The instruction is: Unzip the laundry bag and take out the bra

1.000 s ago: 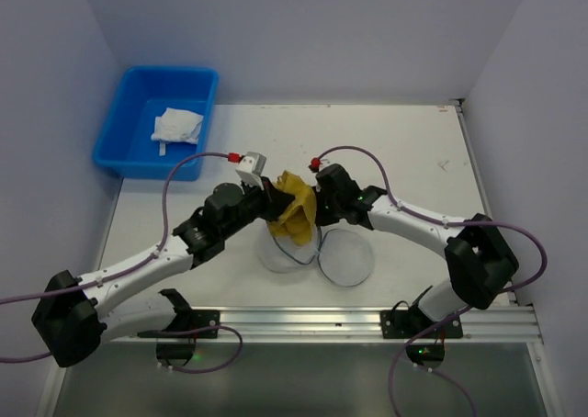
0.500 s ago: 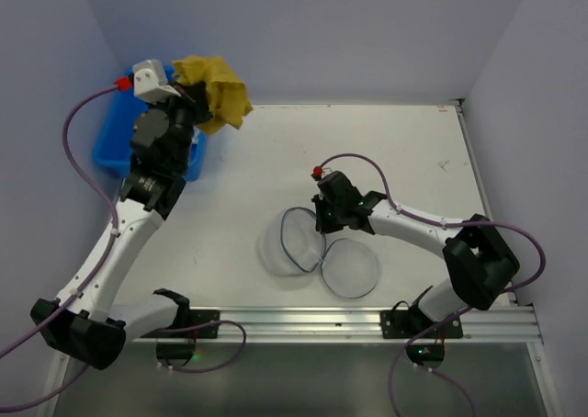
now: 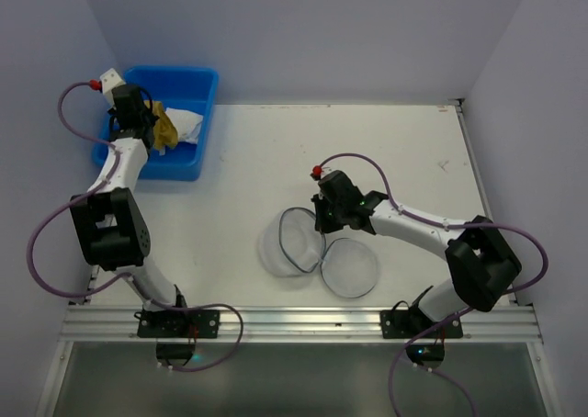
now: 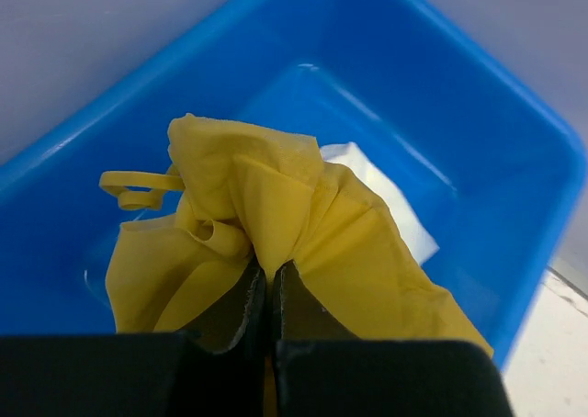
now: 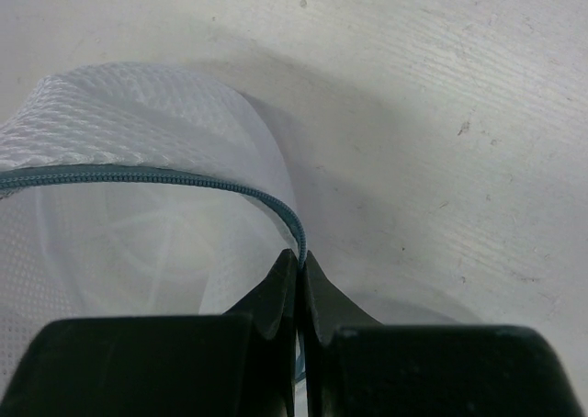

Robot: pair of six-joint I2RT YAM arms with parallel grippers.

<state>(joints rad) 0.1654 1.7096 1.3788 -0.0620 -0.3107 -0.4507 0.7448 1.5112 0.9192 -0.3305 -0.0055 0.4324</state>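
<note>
The white mesh laundry bag (image 3: 285, 244) lies open on the table, its round flap (image 3: 350, 268) folded out to the right. My right gripper (image 3: 319, 224) is shut on the bag's dark zip rim (image 5: 184, 180), which runs into the closed jaws in the right wrist view. My left gripper (image 3: 147, 130) is shut on the yellow bra (image 3: 163, 129) and holds it inside the blue tub (image 3: 197, 86). In the left wrist view the bra (image 4: 276, 215) bunches over the closed fingers, above the tub floor.
A white cloth (image 3: 184, 123) lies in the blue tub beside the bra; it also shows in the left wrist view (image 4: 386, 197). The tub stands at the table's back left corner. An aluminium rail (image 3: 303, 321) runs along the near edge.
My left arm has carried the yellow bra from the bag, up over the tub's right side, and down into the blue tub. The right gripper has kept its hold on the bag's rim.
</note>
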